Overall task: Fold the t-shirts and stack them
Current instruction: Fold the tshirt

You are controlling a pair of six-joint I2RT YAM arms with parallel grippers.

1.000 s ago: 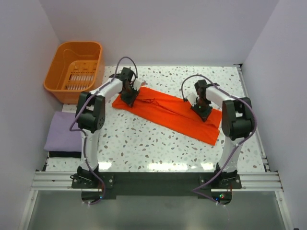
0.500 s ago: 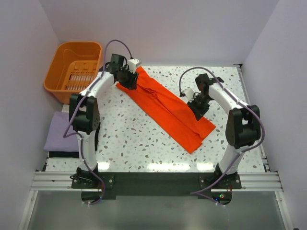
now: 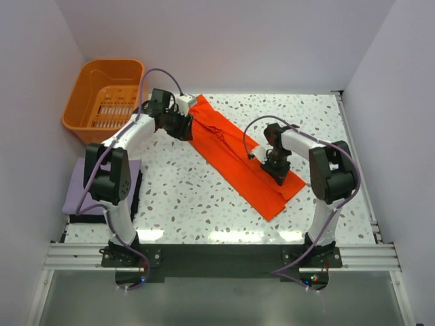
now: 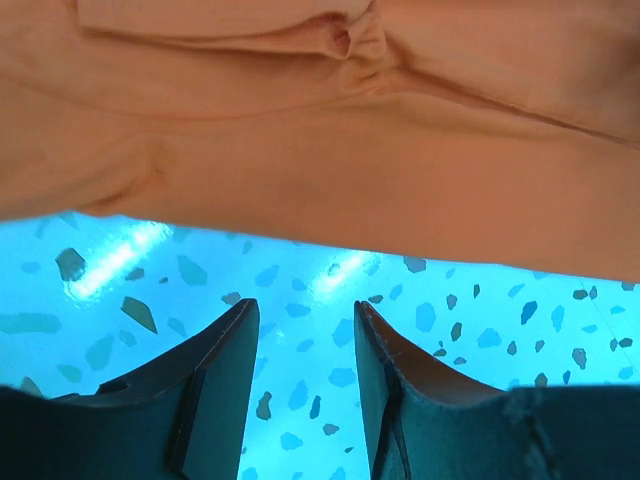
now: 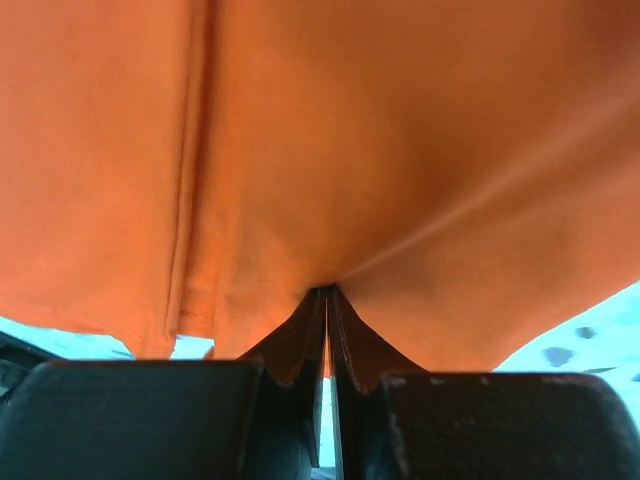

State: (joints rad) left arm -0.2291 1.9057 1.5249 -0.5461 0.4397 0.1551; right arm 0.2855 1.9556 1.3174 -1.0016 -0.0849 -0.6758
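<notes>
Moved since earlier: the orange-red t-shirt is swung from a shallow slant into a steeper diagonal, and its far end is carried up to the far edge; the left pincer is drawn off the cloth to its side; the right pincer is brought nearer the near edge.
Orange-red t-shirt: folded into a long narrow strip and laid flat on the surface, from the far edge left of centre down toward the near-right corner.
Left pincer: released, its fingers spread with speckled surface seen between them; it is set just beside the strip's left long edge near the far end, apart from the cloth.
Right pincer: clenched on the orange-red t-shirt, its fingers pressed together with a pinch of cloth at the tips and creases fanning from it; it is set on the strip's right long edge toward the near end.
Lavender t-shirt: the lavender t-shirt is folded into a flat rectangle at the left edge near the near-left corner, laid on a dark pad and partly hidden by the left arm.
Basket: the orange slotted basket is stood in the far-left corner.
</notes>
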